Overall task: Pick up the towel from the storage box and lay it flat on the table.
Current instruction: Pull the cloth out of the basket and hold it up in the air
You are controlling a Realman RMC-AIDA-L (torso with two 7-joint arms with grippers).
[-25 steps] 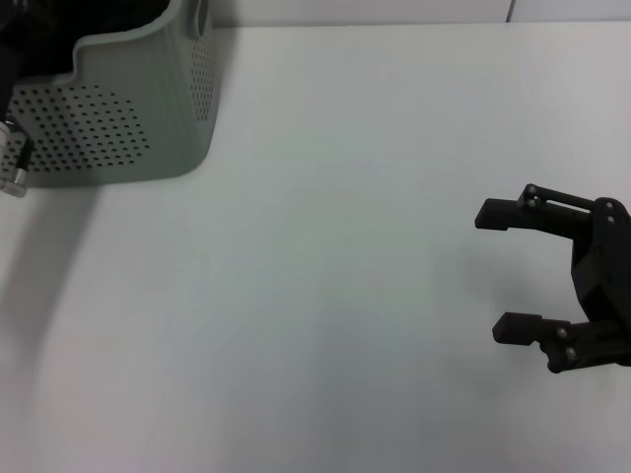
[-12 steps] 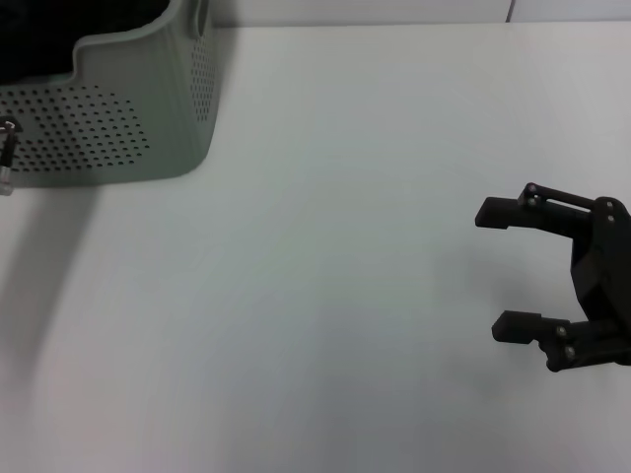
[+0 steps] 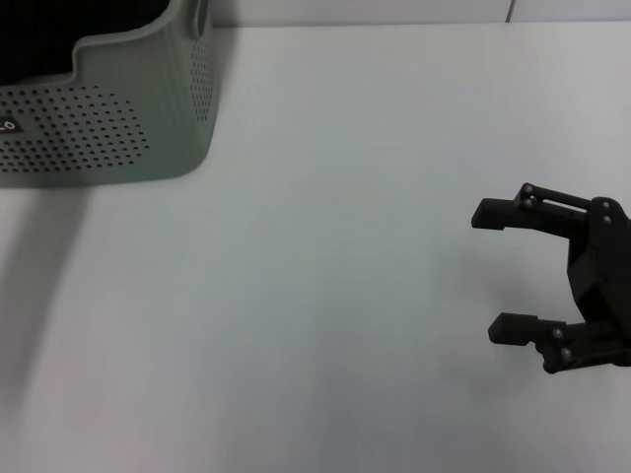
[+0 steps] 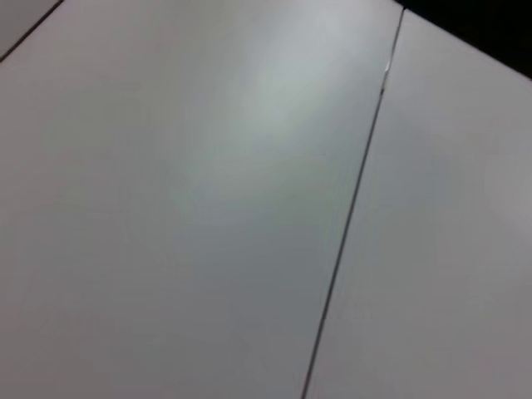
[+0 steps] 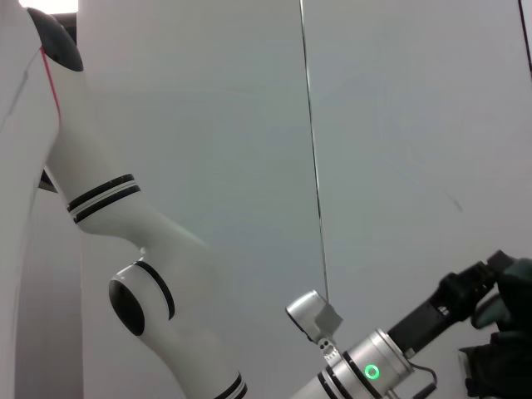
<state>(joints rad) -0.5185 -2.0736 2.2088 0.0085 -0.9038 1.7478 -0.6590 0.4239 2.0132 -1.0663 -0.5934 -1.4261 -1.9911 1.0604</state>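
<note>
The grey-green storage box [image 3: 118, 108] stands at the table's [image 3: 325, 256] far left corner, its inside dark, and no towel shows in it. My right gripper [image 3: 493, 271] hovers open and empty over the table's right side. The head view does not show my left gripper. In the right wrist view the left arm reaches across, with its black left gripper [image 5: 475, 284] at the picture's edge. A dark greenish mass [image 5: 503, 349] sits against it. I cannot tell whether that is the towel.
A small dark label [image 3: 8, 126] shows on the box's front wall. The left wrist view shows only pale panels with a thin seam [image 4: 349, 224]. A wall runs behind the table's far edge [image 3: 394, 24].
The metal part of my left arm at the head view's left edge has slid out of sight, uncovering the box's label. My right gripper has barely shifted.
</note>
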